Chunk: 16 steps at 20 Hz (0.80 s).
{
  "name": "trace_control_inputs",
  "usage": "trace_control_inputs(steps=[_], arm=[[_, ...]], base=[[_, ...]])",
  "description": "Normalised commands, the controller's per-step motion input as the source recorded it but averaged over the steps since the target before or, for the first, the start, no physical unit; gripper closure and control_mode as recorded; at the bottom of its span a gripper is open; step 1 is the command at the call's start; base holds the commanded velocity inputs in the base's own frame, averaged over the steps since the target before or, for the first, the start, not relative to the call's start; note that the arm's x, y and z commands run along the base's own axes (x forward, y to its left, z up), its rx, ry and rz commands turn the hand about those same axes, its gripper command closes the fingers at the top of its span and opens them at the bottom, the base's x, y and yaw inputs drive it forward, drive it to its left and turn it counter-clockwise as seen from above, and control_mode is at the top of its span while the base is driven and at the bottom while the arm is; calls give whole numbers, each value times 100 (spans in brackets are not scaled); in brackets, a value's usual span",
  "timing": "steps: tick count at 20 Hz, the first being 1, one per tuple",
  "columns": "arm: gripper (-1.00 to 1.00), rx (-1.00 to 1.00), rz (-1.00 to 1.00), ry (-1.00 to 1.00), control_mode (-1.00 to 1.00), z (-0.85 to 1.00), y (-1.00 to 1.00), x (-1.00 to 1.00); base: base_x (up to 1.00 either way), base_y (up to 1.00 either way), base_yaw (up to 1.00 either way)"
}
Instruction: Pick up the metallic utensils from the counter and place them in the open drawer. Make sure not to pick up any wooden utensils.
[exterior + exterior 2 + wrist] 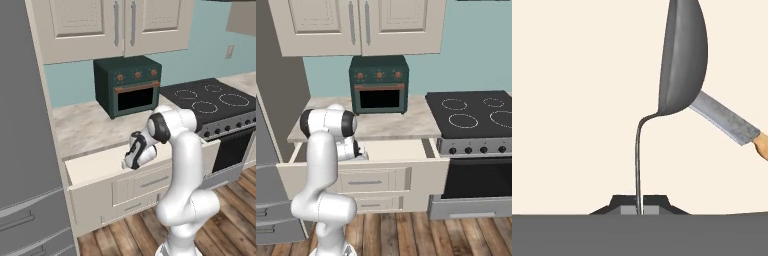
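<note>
My gripper (639,207) is shut on the thin handle of the all-grey metal spoon (682,60), whose bowl hangs over the cream floor of the open drawer (572,100). The small knife (727,120) lies flat on that floor, its steel blade partly hidden behind the spoon bowl and its orange handle running off the right edge. From the left base view, the gripper (128,164) points down into the open drawer (95,167) below the counter (85,125). The right base view has the hand low over the drawer (401,148). The wooden utensils are out of view.
A dark green toaster oven (127,85) stands at the back of the counter. The black stove (210,100) is to the right, the grey fridge (20,150) to the left. Cream wall cabinets (361,25) hang above. The floor is wood.
</note>
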Motion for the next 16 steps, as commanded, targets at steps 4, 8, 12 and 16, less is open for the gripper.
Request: trace_control_inputs(steps=[4, 8, 12, 16], arm=[[100, -1, -1, 1, -100, 0, 0, 24], [100, -1, 0, 1, -100, 0, 0, 36], [100, 0, 0, 0, -100, 0, 0, 13], [100, -1, 0, 0, -100, -2, 0, 18]], base=[[0, 0, 0], [0, 0, 0], [0, 0, 0], [0, 0, 0]])
